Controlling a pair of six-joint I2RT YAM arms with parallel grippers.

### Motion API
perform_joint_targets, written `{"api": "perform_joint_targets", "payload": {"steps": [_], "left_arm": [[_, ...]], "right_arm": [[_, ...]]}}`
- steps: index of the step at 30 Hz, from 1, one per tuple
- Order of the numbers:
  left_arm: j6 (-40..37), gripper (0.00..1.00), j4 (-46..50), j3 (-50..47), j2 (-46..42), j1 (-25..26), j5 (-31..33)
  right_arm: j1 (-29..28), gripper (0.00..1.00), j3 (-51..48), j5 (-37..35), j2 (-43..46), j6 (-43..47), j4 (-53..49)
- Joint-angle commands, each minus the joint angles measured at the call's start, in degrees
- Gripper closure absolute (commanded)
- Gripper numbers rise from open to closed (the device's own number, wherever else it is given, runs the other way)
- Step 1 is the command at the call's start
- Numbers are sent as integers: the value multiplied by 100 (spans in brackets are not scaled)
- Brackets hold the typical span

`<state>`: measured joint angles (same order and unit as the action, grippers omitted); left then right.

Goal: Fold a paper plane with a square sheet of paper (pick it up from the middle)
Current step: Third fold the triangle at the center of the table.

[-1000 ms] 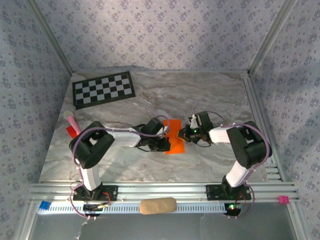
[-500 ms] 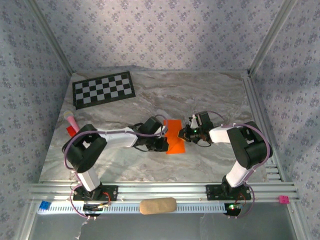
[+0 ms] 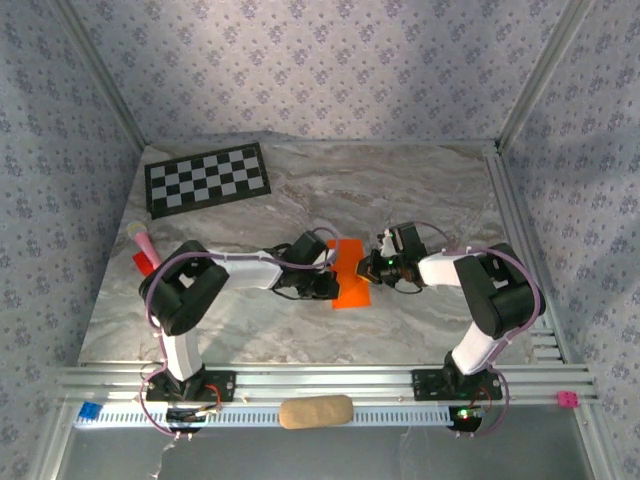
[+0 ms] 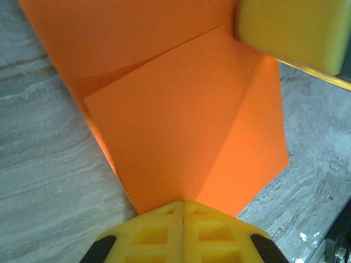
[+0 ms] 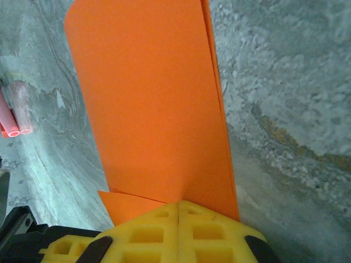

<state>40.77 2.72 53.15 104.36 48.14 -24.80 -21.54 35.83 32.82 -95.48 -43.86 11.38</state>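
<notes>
A marble-patterned table (image 3: 430, 190) is carrying a black-and-white checkerboard sheet (image 3: 208, 178) at its far left corner. Near the middle, the square sheet of paper (image 3: 350, 282), bright orange and creased into folds, is sitting between the two arms. The left gripper (image 4: 182, 205) and the right gripper (image 5: 180, 206) are each pinching an opposite edge of it with closed fingers. A small red and pink object (image 3: 143, 250) is lying near the table's left edge.

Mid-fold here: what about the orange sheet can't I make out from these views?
- Top external: creases on the square sheet of paper are too small to read; the left gripper and right gripper cover its side edges.
- Left wrist: its far end is cut by the top edge; the right gripper's fingers hide one corner.
- Right wrist: shut fingers hide its near edge; pinched or only pressed, cannot tell.
</notes>
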Motion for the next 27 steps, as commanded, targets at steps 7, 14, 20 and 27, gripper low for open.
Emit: {"api": "perform_joint_targets", "payload": {"steps": [7,14,20,27], "left_arm": [[228,100,-4,-296,158,173,386],[79,100,221,-223,83,178,533],[44,100,240,-243,110,170,538],[14,100,182,-283,163,175,526]], "right_arm": [[-308,93,-200,-102,678,180,-441],[-559,93,-233,-119,180,36,-262],[-105,94,-467,-225,6,-13,-4],[438,94,-250,-218,-30,-161,89]]}}
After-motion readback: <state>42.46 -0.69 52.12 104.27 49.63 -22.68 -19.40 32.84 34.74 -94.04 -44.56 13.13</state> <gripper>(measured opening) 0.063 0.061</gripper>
